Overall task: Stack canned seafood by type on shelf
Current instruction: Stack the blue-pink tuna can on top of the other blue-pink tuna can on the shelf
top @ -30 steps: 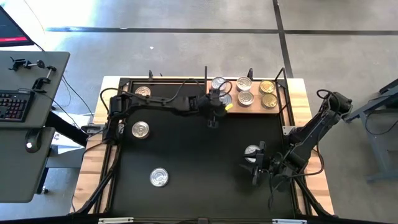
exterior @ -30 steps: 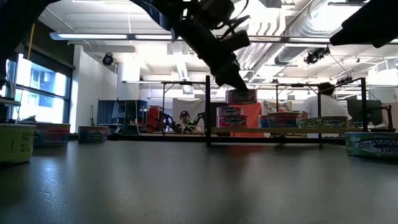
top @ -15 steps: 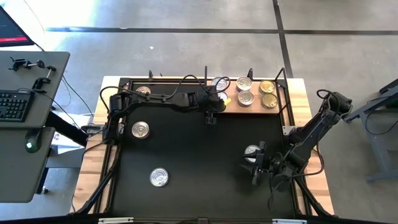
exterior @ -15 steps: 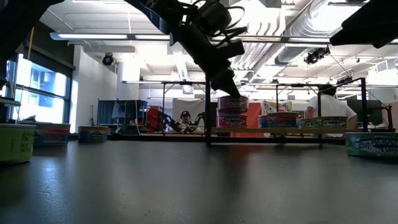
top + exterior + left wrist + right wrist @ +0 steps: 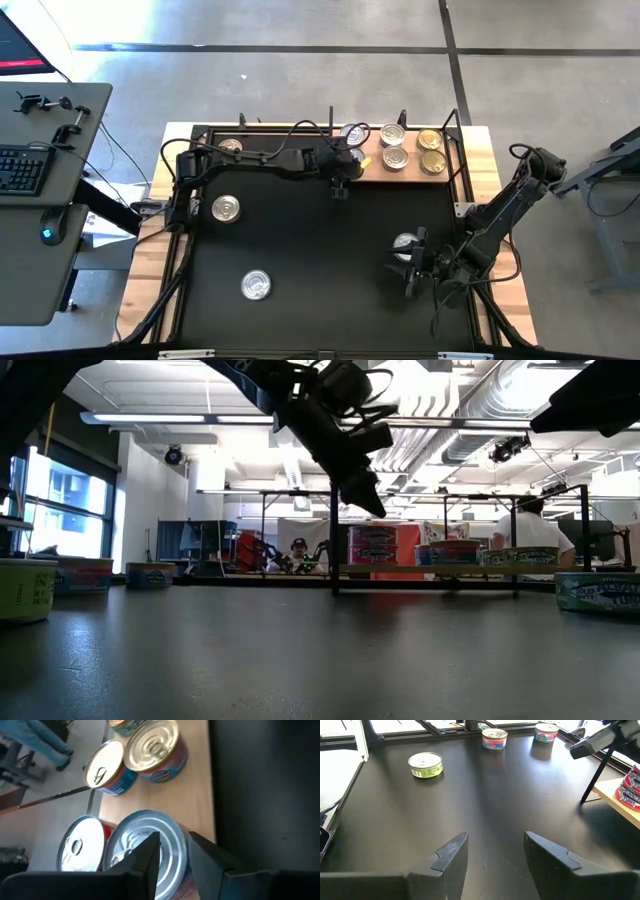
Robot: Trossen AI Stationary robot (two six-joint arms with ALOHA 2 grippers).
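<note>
No label text can be read. The left tool (image 5: 342,172), upper centre, is seen slightly parted above a stacked silver-topped can (image 5: 150,842) on the shelf (image 5: 410,172). The right tool (image 5: 411,272), lower right, is held open, empty.

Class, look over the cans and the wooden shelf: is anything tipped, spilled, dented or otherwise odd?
Nothing stands out. The cans on the shelf sit upright, some stacked, and the loose cans on the black table are upright too. No spill or dent is visible.
</note>
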